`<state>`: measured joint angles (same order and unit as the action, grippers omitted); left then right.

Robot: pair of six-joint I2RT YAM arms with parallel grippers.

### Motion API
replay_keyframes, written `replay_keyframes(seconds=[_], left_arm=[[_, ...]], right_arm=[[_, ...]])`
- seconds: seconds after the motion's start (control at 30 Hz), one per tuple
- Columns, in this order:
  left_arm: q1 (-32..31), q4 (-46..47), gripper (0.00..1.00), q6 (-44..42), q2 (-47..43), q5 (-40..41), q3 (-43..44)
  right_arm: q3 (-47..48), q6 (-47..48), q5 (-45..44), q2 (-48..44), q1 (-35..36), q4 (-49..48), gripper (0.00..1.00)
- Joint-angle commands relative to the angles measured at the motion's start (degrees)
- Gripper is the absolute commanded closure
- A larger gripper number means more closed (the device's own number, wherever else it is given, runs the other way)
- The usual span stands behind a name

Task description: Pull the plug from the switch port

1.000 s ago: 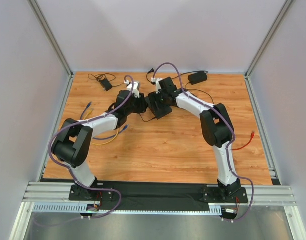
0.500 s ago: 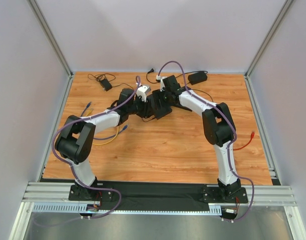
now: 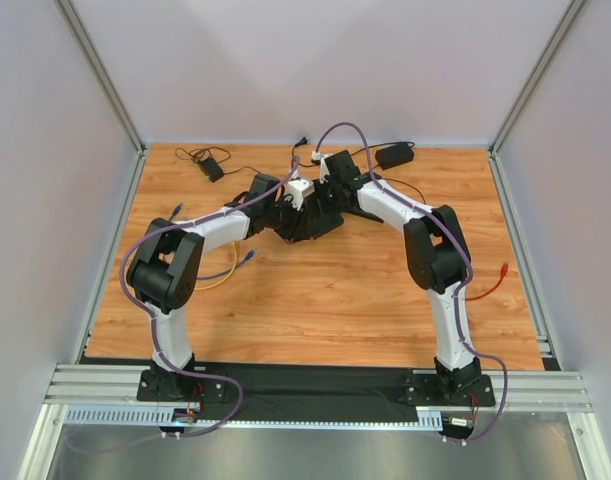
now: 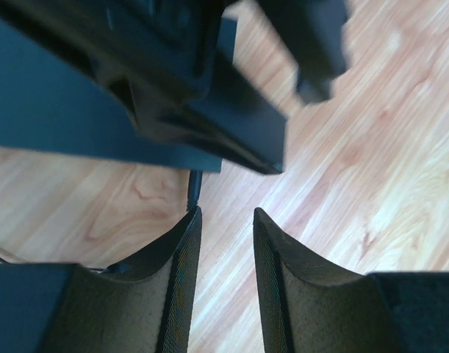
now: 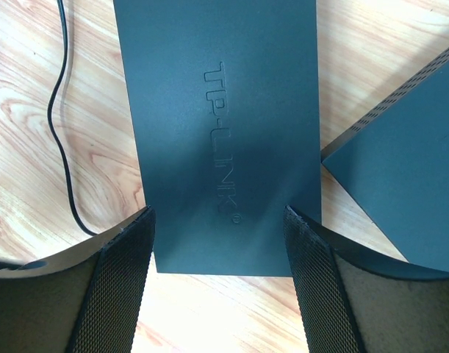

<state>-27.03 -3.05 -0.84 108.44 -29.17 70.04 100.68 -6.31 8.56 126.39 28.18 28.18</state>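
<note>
TP-Link switch [image 5: 224, 110] at the far centre of the table [image 3: 335, 290], a matte slate box with its embossed logo along its long axis, lies under the widely spread right gripper [image 5: 218, 213]. Thin black plug [image 4: 195, 184] — axis running from the switch edge toward the left gripper [image 4: 225, 220] — whose narrowly parted fingers grip nothing.

Wooden surface [image 3: 325, 300], light orange grain, fills middle of overhead view. Small black adapter [image 3: 213, 170] with tangled thin cord, upper left of surface near back edge. Larger black power brick [image 3: 394, 155], upper centre-right, also near back edge. Yellow cable [image 3: 210, 285] looped at left, blue-tipped cable [image 3: 247, 258] just beside it; second blue tip [image 3: 175, 211] farther left near surface edge. Orange-red cable [image 3: 491, 282] at right edge. Pale grey walls [image 3: 315, 70] on three sides. Aluminium rails [image 3: 90, 385] across bottom of frame, below surface.
</note>
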Motion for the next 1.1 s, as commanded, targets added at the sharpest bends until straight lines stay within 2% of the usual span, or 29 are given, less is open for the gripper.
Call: replay_keyframes(seconds=[0.0, 0.17, 0.33, 0.5, 0.6, 0.77, 0.83, 0.93, 1.03, 1.07], left_arm=[[-0.48, -2.66, 0.59, -3.29, 1.24, 0.86, 2.12], [-0.92, -2.14, 0.58, -3.90, 2.21, 0.25, 2.20], [-1.36, -4.51, 0.58, -3.47, 5.28, 3.50, 4.66], [-1.45, -1.18, 0.57, -2.06, 5.20, 5.00, 3.35], [-1.36, -3.79, 0.57, -1.88, 6.25, 5.96, 5.09], [-1.36, -6.26, 0.66, -1.36, 7.13, 6.23, 6.42], [-1.36, -6.71, 0.65, -1.27, 7.40, 7.19, 6.51], [-1.36, -6.44, 0.57, -1.00, 6.78, 8.16, 5.90], [-1.28, -8.02, 0.58, -0.39, 7.31, 9.31, 6.60], [-1.36, -8.55, 0.62, -0.65, 7.74, 8.61, 7.04]], right_arm=[[1.71, -0.90, 1.02, 1.49, -0.15, 2.31, 0.28], [1.62, -0.90, 1.29, 1.41, -0.15, 2.14, 0.28], [1.53, -0.99, 1.81, 1.41, -0.06, 1.96, 0.28], [1.36, -0.90, 1.81, 1.32, -0.23, 1.87, 0.28], [1.36, -0.99, 1.99, 1.32, -0.15, 1.87, 0.28], [1.36, -0.73, 1.90, 1.23, -0.15, 1.87, 0.28], [1.53, -0.81, 2.08, 1.40, -0.23, 1.96, 0.28], [1.62, -1.08, 2.51, 1.49, -0.15, 1.96, 0.28], [1.44, -1.16, 2.69, 1.32, -0.15, 1.87, 0.28], [1.44, -1.25, 2.69, 1.32, -0.15, 1.96, 0.28]])
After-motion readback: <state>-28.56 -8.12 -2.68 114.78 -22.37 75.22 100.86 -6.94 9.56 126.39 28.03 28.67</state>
